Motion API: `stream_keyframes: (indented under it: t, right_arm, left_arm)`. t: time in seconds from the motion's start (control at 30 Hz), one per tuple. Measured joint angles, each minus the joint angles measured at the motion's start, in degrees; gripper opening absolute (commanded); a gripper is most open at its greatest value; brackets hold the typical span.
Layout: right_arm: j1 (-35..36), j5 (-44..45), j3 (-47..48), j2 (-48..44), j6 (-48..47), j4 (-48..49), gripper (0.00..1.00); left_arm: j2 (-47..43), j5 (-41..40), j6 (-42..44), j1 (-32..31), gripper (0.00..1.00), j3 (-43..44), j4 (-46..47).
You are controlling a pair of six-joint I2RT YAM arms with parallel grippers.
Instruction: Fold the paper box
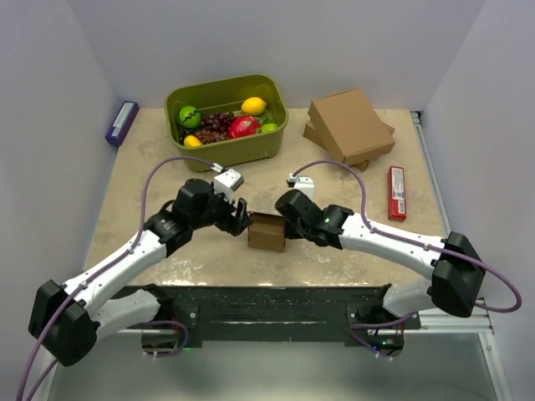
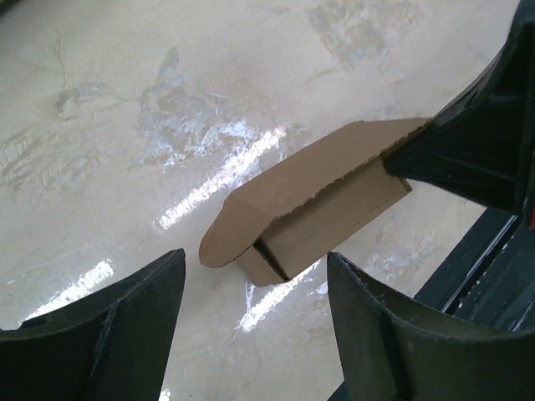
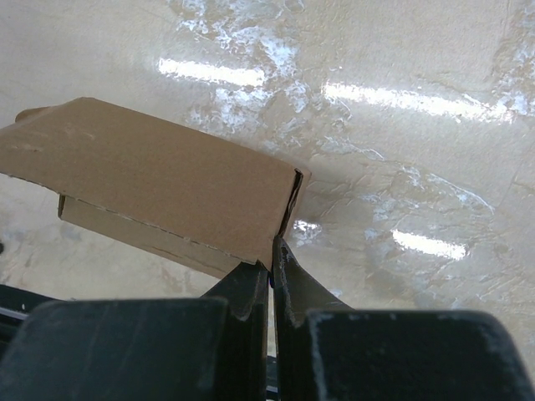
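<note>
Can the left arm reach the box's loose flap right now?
Probably yes: the left gripper is open, the flap of the paper box just ahead; the right gripper pinches only its far end.

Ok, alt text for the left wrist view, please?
The paper box is held above the table, a rounded flap sticking out, its far end pinched by the right gripper. The open left gripper frames it without touching.

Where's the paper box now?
Top view: the paper box is held front-centre above the table; the right gripper pinches its right end, the open left gripper faces its left.
</note>
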Motion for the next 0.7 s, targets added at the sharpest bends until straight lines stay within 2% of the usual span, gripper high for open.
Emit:
stream_keyframes:
  t: [0.33,0.7]
  right_arm:
    - [0.0,-0.17,-0.33,-0.31,-0.63,0.24,0.0]
    - [0.0,-0.2,-0.33,-0.31,-0.83,0.39,0.0]
  left_arm:
    - [7.37,2.73,5.31,0.0,0.59,0.33,-4.96]
    - [8.11,3.19,4.7,0.0,0.57,0.76,-4.5]
